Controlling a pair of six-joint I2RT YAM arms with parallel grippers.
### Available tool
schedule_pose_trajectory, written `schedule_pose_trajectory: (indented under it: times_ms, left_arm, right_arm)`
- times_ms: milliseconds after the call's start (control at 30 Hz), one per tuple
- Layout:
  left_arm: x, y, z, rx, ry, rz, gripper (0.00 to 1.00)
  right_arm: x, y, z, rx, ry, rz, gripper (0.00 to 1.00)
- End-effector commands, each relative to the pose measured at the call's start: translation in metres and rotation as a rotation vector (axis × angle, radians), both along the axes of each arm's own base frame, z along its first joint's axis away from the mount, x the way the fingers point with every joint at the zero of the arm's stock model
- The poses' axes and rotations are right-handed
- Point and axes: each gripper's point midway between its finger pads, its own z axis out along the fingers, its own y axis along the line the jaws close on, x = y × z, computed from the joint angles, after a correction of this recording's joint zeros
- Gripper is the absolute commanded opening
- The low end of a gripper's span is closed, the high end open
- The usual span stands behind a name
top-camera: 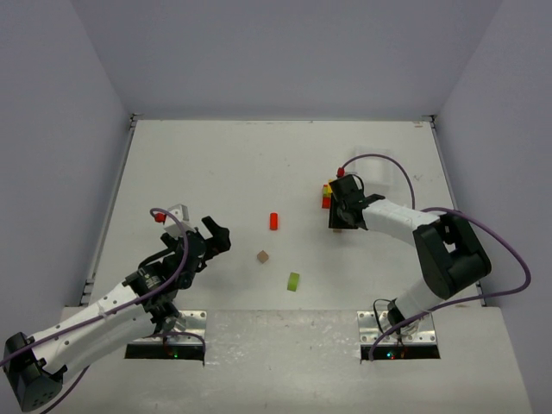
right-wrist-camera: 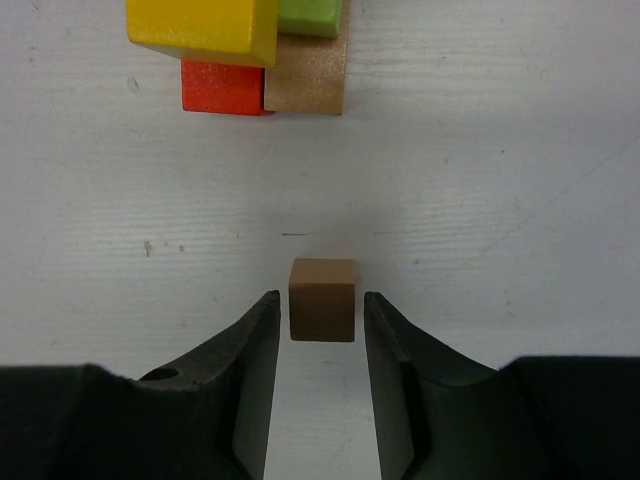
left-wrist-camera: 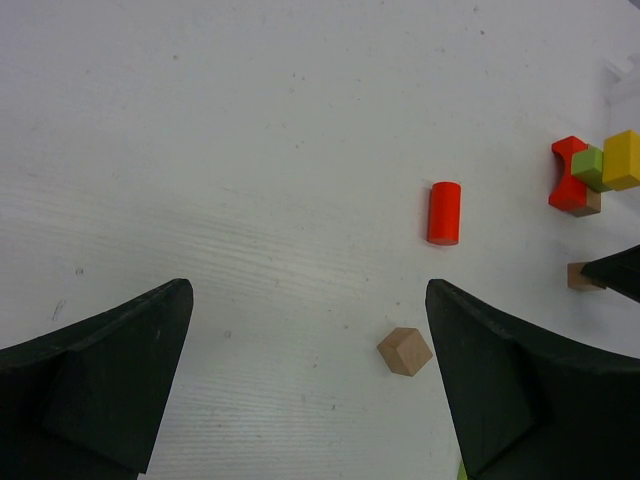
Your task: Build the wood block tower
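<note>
The tower point(top-camera: 328, 195) is a low cluster of wood blocks right of centre: a yellow block point(right-wrist-camera: 203, 25) and a green block point(right-wrist-camera: 310, 17) rest on a red block point(right-wrist-camera: 222, 87) and a brown block point(right-wrist-camera: 307, 77). Just short of it a brown cube point(right-wrist-camera: 322, 298) sits on the table between the tips of my right gripper point(right-wrist-camera: 321, 300), with a thin strip of table showing on each side. A red cylinder point(left-wrist-camera: 444, 212), a second brown cube point(left-wrist-camera: 405, 351) and a lime green piece point(top-camera: 294, 281) lie loose mid-table. My left gripper point(left-wrist-camera: 310, 350) hangs wide open and empty above the table, the second cube near its right finger.
A pale, see-through tray point(top-camera: 384, 172) stands behind the tower at the right. The white table ends at raised edges on the left point(top-camera: 112, 207) and right point(top-camera: 453, 198). The grey walls rise beyond them.
</note>
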Motion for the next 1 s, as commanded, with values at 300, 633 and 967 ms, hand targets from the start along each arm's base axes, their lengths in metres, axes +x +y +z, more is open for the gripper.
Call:
schedule_pose_trajectory:
  times_ms: [300,633,967]
  left_arm:
    - [0.005,-0.001,0.011,-0.034,-0.042,0.009,1.0]
    - [0.004,0.0,0.011,-0.044,-0.046,0.015,1.0]
    - [0.004,0.005,0.009,-0.032,-0.042,0.037,1.0]
  right_arm:
    - [0.004,0.005,0.013,0.037,-0.056,0.0,0.2]
    - [0.008,0.002,0.068,0.039,-0.173,0.042,0.14]
    - [0.061,0.006,0.14,0.003,-0.31,0.036,0.15]
